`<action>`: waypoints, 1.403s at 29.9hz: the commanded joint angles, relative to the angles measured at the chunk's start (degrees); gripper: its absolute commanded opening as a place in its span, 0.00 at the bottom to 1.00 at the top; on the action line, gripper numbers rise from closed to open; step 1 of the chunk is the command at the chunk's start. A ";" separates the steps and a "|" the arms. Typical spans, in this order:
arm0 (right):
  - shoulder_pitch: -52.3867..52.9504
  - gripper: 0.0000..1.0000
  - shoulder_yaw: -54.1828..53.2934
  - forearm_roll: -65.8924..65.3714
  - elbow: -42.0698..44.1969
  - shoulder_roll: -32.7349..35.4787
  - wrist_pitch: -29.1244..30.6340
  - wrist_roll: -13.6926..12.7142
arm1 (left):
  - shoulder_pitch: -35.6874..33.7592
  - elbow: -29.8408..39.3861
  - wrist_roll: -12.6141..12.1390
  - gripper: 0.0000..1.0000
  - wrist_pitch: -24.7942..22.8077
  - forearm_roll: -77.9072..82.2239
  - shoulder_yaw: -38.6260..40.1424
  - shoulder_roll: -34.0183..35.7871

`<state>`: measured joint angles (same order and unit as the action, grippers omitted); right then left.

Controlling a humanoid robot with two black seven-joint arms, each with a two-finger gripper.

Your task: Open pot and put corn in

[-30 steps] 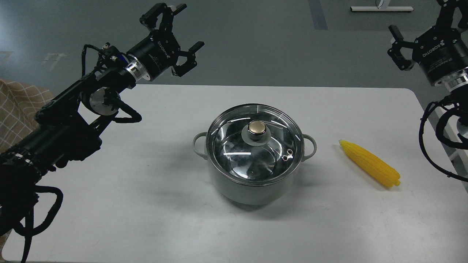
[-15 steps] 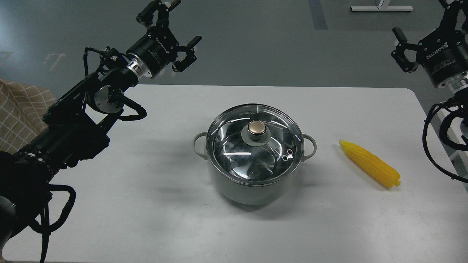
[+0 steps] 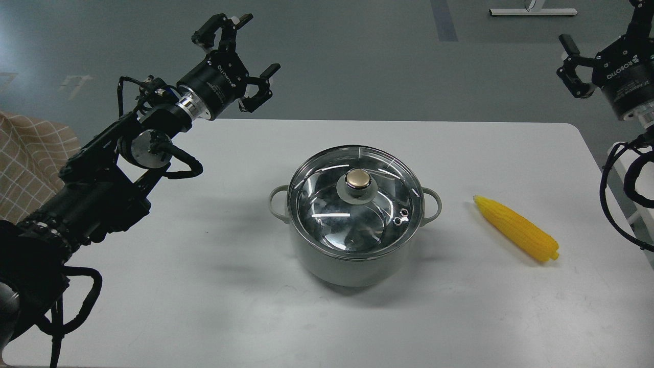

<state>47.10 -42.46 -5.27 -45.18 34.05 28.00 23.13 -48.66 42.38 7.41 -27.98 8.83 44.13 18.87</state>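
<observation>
Left gripper (image 3: 244, 46) spread, empty over table's (image 3: 153, 317) far-left corner, right one (image 3: 577, 64) also spread and empty; drop straight onto lid knob (image 3: 359, 178), lift vertically, clear of corn (image 3: 516, 228).

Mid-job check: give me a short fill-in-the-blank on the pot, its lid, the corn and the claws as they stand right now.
1. The round pale grey-green pot is covered by a glass ____ with a brass-coloured knob.
2. The bright yellow plastic corn cob lies on the white table to the pot's ____ in the head view.
3. The left claw holds ____.
4. The right claw hangs ____ the table, touching nothing.

Missing words: lid; right; nothing; above
</observation>
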 commanded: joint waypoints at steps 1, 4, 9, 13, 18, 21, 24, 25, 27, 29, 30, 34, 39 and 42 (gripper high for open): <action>0.27 1.00 0.01 0.08 0.00 0.14 0.00 -0.01 | 0.14 0.25 -0.03 0.98 -0.02 0.49 0.52 0.21; 0.54 1.00 0.01 0.09 0.00 -0.04 0.00 -0.01 | 0.14 0.33 -0.03 0.98 -0.02 0.49 0.60 0.03; 0.27 1.00 0.19 0.00 0.09 -0.22 0.00 -0.01 | 0.23 1.39 0.15 0.98 -0.02 0.49 1.91 -0.06; 0.10 1.00 0.19 0.00 0.00 0.14 0.00 -0.01 | 0.49 1.57 0.15 0.98 -0.02 0.49 2.54 -0.15; 0.18 1.00 0.19 -0.09 -0.18 0.58 0.00 -0.01 | 0.84 2.36 0.23 0.98 -0.02 0.58 2.45 -0.15; 0.18 1.00 0.19 -0.09 -0.35 0.75 0.00 -0.01 | 0.84 2.53 0.15 0.98 -0.02 0.58 2.36 -0.15; -0.08 1.00 0.28 -0.09 -0.53 1.63 0.00 -0.01 | 0.76 3.50 0.15 0.98 -0.02 0.58 2.28 0.03; -0.17 1.00 0.28 -0.09 -0.70 1.89 0.00 -0.01 | 0.76 3.67 0.15 0.98 -0.02 0.67 2.27 0.03; -0.52 1.00 0.36 -0.18 -1.49 3.29 0.00 0.08 | 0.76 4.11 0.23 0.98 -0.02 1.19 2.19 0.12; -1.57 1.00 0.37 -0.18 -2.55 4.44 0.00 0.08 | 0.49 5.69 0.50 0.98 -0.02 6.00 2.27 0.56; -1.83 1.00 0.37 -0.18 -2.64 4.62 0.00 0.08 | 0.40 6.57 0.50 0.98 -0.02 7.94 2.36 0.73; -3.59 1.00 0.37 -0.18 -2.55 5.32 0.00 0.08 | 0.14 16.03 0.59 0.98 -0.02 21.19 2.54 3.80; -6.14 1.00 -0.16 -0.18 -2.11 5.32 0.00 0.08 | 0.58 26.76 0.67 0.98 -0.02 39.20 2.54 5.56; -7.37 1.00 -0.34 -0.09 -2.11 5.32 0.00 0.16 | 0.84 32.40 1.37 0.98 1.25 52.38 2.36 6.36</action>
<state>40.81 -42.62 -5.45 -47.33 39.40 28.00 23.21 -48.11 69.84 8.30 -28.04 49.58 46.66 24.52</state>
